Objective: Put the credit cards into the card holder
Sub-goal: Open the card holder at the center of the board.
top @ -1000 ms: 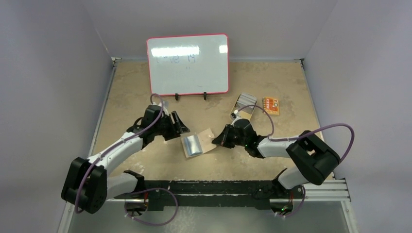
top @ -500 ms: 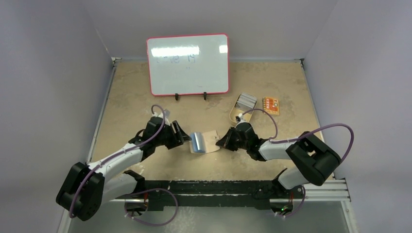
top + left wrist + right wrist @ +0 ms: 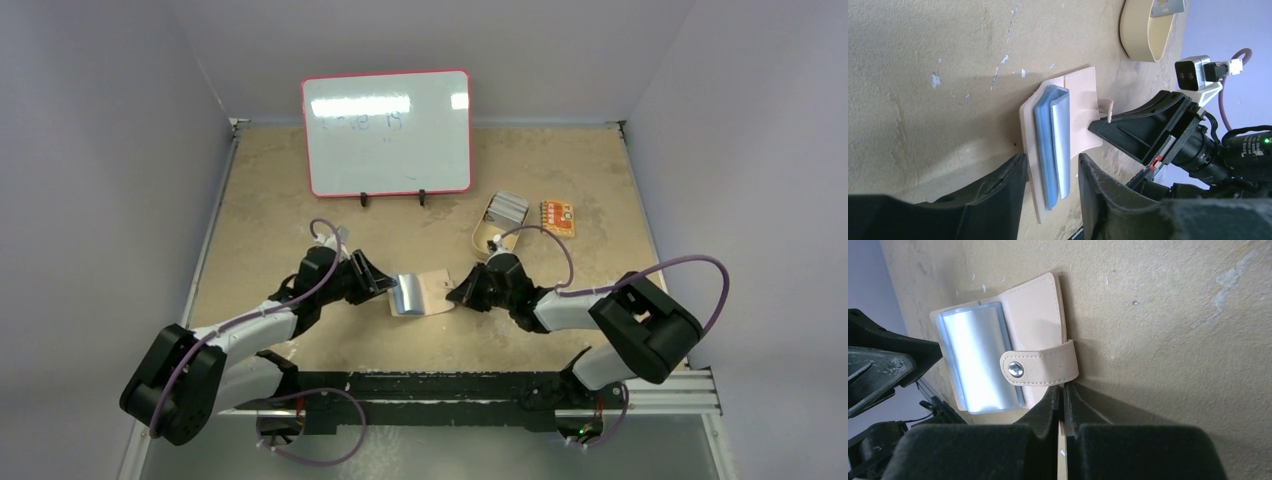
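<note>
On the near half of the table [image 3: 300, 200] the card holder [image 3: 428, 292] lies open between the two arms, roughly midway from left to right; its tan cover rests on the tabletop and its stack of clear sleeves [image 3: 1053, 140] bulges upward; the sleeves show light blue and pale grey, and whether a card sits inside them I cannot tell. The left gripper [image 3: 381, 283] reaches in from the left, its jaws apart and straddling the left end of the holder; one finger [image 3: 1008, 180] meets the cover's edge, while a narrow gap shows between the other finger and the sleeves. The right gripper [image 3: 455, 294] comes in from the right with its jaws pinched together; a thin tan sliver of the holder's cover shows clamped between them, just below the snap tab [image 3: 1040, 367], which curls up over the bare right part of the cover with its metal button [image 3: 1016, 369] facing up.

Farther back and to the right stands a tan oval dish [image 3: 1140, 30]; the credit cards [image 3: 507, 209] lie in its far end as a small grey-white stack, well apart from the holder; just right of the dish lies a small orange-and-white thing [image 3: 558, 217]. At the far edge a red-framed whiteboard [image 3: 387, 132] stands upright.
</note>
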